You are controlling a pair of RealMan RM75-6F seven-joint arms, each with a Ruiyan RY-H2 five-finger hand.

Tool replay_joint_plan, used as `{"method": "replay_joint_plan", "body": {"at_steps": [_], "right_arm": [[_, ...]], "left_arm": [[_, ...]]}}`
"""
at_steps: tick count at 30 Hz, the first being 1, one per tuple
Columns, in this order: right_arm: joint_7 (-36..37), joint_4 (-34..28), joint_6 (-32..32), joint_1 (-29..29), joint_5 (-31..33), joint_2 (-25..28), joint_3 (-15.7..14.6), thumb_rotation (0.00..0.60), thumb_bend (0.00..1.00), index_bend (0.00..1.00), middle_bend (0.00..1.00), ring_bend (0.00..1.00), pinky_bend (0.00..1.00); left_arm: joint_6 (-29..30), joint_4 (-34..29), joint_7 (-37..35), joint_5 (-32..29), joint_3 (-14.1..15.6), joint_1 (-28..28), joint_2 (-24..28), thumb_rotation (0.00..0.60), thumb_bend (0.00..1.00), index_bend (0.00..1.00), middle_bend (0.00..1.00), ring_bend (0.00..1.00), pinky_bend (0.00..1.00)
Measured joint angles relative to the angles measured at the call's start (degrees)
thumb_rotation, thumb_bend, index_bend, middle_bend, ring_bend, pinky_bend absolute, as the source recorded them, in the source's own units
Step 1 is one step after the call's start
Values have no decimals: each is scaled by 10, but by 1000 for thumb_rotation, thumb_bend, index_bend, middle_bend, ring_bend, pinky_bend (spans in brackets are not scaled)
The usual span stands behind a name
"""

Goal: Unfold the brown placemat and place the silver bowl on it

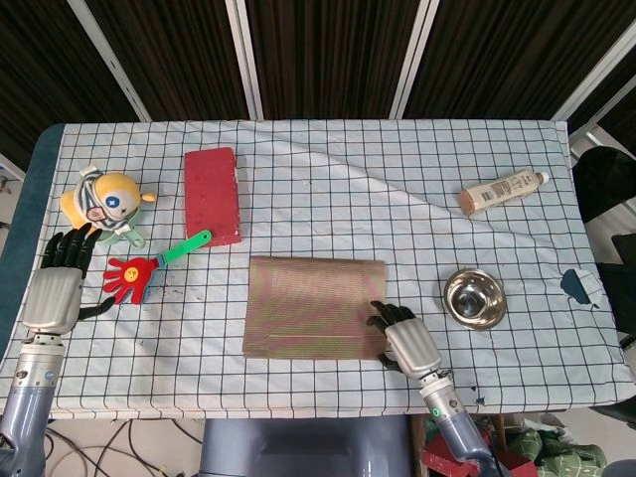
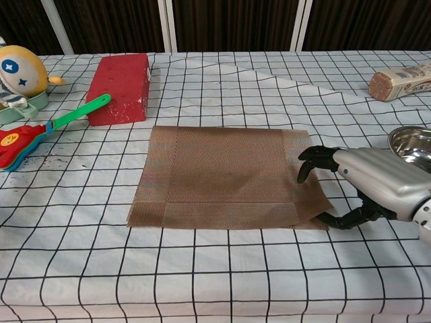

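Observation:
The brown placemat [image 1: 313, 306] [image 2: 222, 175] lies flat at the middle front of the table. My right hand [image 1: 405, 341] [image 2: 370, 182] is at its right edge. The dark fingertips [image 2: 311, 161] curl onto the mat's edge, and the thumb reaches toward the near right corner, which is slightly raised. Thumb and fingers remain apart, with nothing pinched between them. The silver bowl [image 1: 474, 297] [image 2: 412, 145] stands upright on the cloth just right of that hand. My left hand [image 1: 55, 283] is held above the table's left edge with its fingers spread, holding nothing.
A red block [image 1: 212, 194] [image 2: 121, 79] lies behind the mat on the left. A hand-shaped clapper toy [image 1: 139, 273] [image 2: 27, 138] and a yellow doll [image 1: 104, 199] [image 2: 19, 70] are at the far left. A tube [image 1: 502, 191] [image 2: 401, 81] lies at the back right.

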Motion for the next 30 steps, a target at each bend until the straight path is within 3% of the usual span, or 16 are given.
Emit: {"method": "replay_joint_plan", "body": {"at_steps": [5, 17, 25, 30], "right_arm": [[5, 1, -2, 0, 1, -1, -1, 600, 444, 512, 148, 188, 253], [17, -6, 0, -4, -4, -1, -9, 600, 484, 582, 156, 188, 254], [49, -94, 2, -8, -1, 21, -5, 600, 488, 599, 164, 188, 253], [45, -130, -4, -1, 24, 36, 22, 600, 494, 601, 164, 188, 253]], "left_arm": [[0, 0, -1, 0, 0, 0, 0, 600, 34, 0, 0, 0, 0], [0, 0, -2, -1, -1, 0, 1, 600, 34, 0, 0, 0, 0], [-2, -1, -5, -3, -1, 0, 2, 600, 34, 0, 0, 0, 0], [-2, -1, -6, -5, -4, -1, 2, 600, 34, 0, 0, 0, 0]]}}
